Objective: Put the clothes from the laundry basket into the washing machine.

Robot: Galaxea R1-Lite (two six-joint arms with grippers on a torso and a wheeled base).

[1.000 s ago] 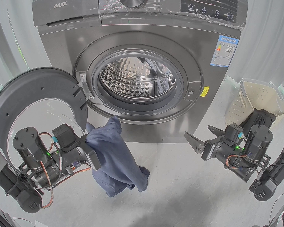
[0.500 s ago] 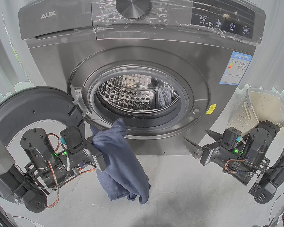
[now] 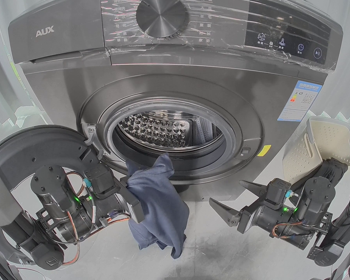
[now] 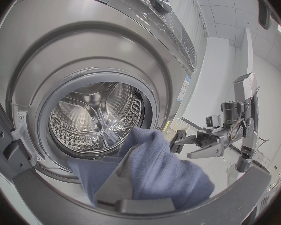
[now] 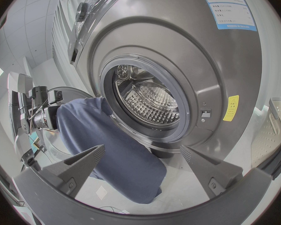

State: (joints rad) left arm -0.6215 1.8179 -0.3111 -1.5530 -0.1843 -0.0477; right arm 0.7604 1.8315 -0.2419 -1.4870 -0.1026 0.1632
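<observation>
Fingertips of the left gripper [image 4: 137, 175] buried in folds of the soft blue-grey cloth garment [image 4: 165, 172], clamped on it. Lower end of the garment hidden behind the gripper body in the left wrist view. Much of the round dark-grey washing machine door [image 3: 31, 144] covered by the left arm [image 3: 54, 199]. Behind the right arm [image 3: 315, 199], most of the dark clothes [image 3: 330, 170] in the cream perforated plastic laundry basket [image 3: 330, 137]; number of pieces impossible to tell. Basket cut off at the right wrist view's edge. Floor of the steel drum [image 3: 155, 125] visible through the opening.
</observation>
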